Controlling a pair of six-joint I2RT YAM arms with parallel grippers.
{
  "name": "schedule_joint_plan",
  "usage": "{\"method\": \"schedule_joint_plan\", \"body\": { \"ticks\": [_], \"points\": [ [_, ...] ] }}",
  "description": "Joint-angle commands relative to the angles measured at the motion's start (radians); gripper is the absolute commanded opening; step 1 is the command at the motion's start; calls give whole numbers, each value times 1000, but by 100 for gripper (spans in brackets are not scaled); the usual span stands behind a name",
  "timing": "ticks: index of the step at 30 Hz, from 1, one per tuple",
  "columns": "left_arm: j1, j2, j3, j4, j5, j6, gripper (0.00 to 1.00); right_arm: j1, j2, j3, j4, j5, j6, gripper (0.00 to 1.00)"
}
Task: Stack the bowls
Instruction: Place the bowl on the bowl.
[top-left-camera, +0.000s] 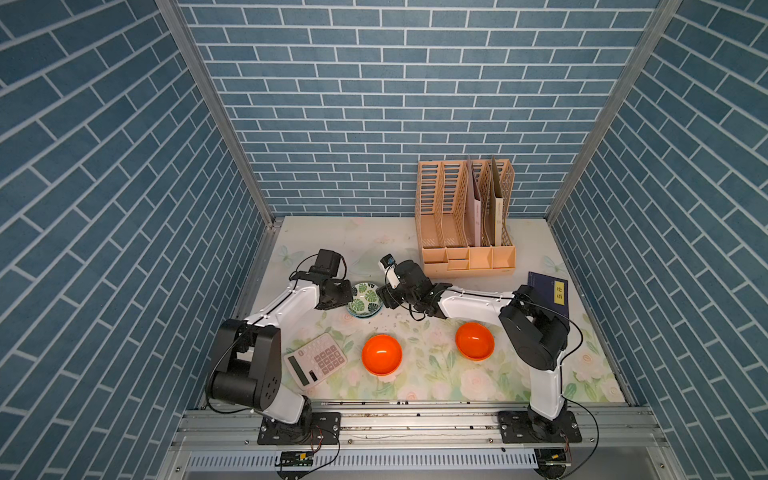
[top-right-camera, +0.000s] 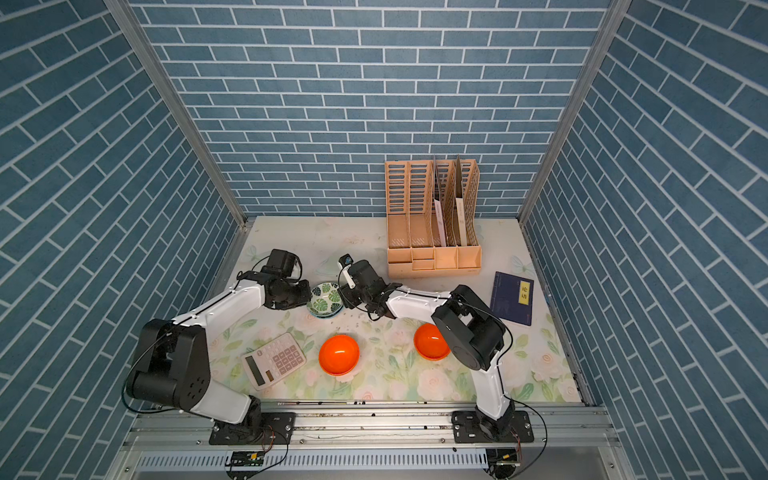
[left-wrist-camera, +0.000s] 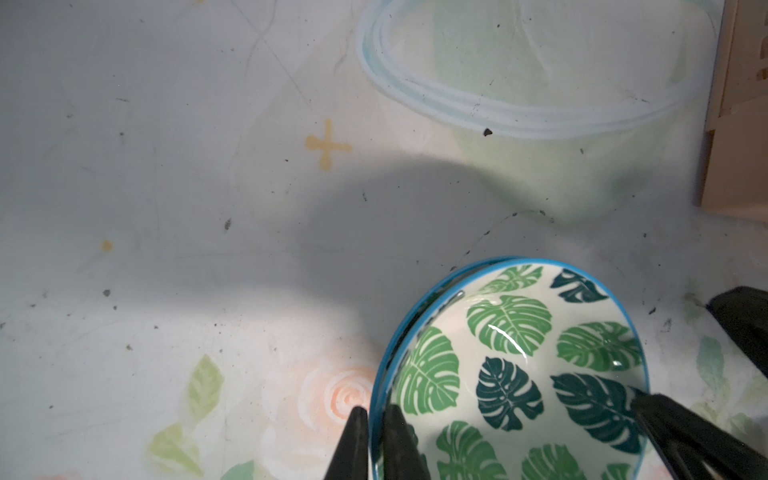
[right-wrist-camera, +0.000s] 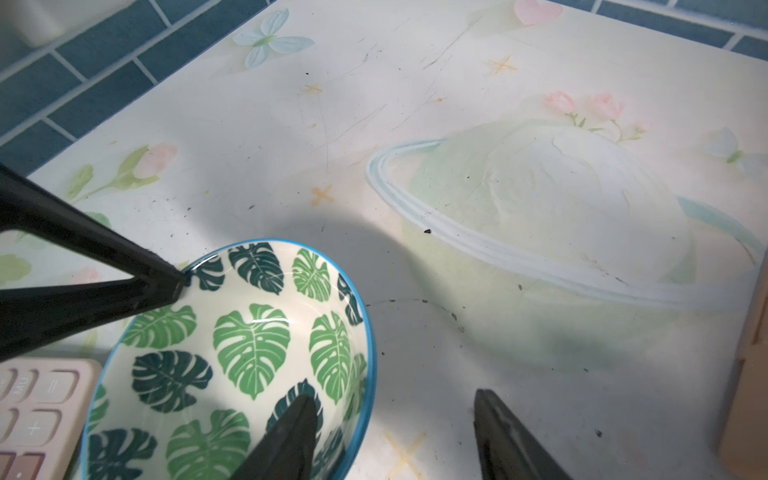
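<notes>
Reading the flowered tabletop (top-left-camera: 415, 257) as a clock in both top views, with 12 at the back wall, there were four bowls in all. Two small round white leaf-print bowls (top-left-camera: 365, 303) (top-right-camera: 325, 300) with blue rims sat nested one inside the other toward 9 o'clock of centre. In the left wrist view a second blue rim showed just outside the first, so the upper bowl (left-wrist-camera: 511, 353) sat slightly off-centre in the lower. Two glossy round orange bowls lay empty, apart from each other and from the nested pair. One orange bowl (top-left-camera: 381, 355) was at 7 o'clock and the other orange bowl (top-left-camera: 475, 346) at 5.

Two arms reached the nested pair from opposite sides. The left gripper (left-wrist-camera: 376, 409) was pinched tight on the leaf-print bowls' rim at their 9 o'clock edge, one finger inside and one outside. Which of the two rims it clamped could not be told. The right gripper (right-wrist-camera: 395, 395) stood with its jaws well apart at the 3 o'clock edge. One finger (right-wrist-camera: 291, 436) was down inside the upper bowl and the other outside the wall, gripping nothing.

One pink calculator (top-left-camera: 315, 360) lay at 8 o'clock, just beside the first orange bowl. One peach slotted file organizer (top-left-camera: 465, 232) stood near 12 to 1. One dark blue book (top-left-camera: 546, 295) lay at 3.
</notes>
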Motion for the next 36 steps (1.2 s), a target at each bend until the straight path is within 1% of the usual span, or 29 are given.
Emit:
{"method": "schedule_joint_plan", "body": {
  "ticks": [1, 20, 36],
  "points": [
    [3, 11, -13, -5, -8, 3, 14, -4, 19, 19, -7, -15, 27, 64],
    [3, -25, 16, -16, -11, -5, 16, -9, 25, -2, -5, -9, 34, 61],
    [4, -25, 21, -12, -11, -7, 16, -16, 32, -27, 4, -17, 38, 58]
  ]
}}
